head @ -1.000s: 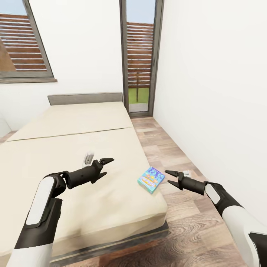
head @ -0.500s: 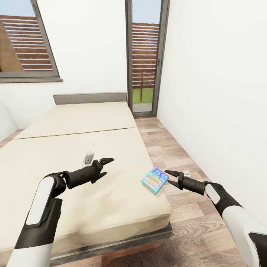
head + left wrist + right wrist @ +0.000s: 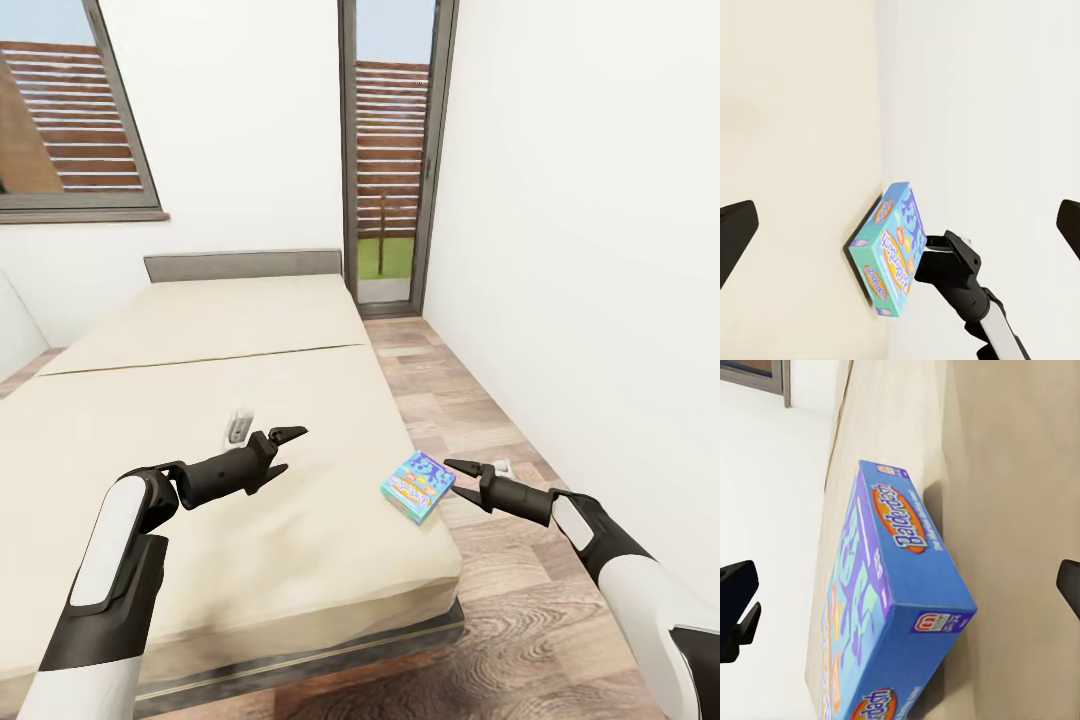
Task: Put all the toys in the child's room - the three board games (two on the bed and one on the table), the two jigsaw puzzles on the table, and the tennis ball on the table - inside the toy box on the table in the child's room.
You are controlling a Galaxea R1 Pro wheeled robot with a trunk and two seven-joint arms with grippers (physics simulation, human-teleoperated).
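The board game (image 3: 417, 486) is a flat blue box lying near the corner of the bed (image 3: 200, 340), just beside the right pincer (image 3: 463, 482), which is wide open. It looks light, stiff and smooth. Pinching its thin long sides should work best. The left pincer (image 3: 286, 449) hangs wide open over the mattress.
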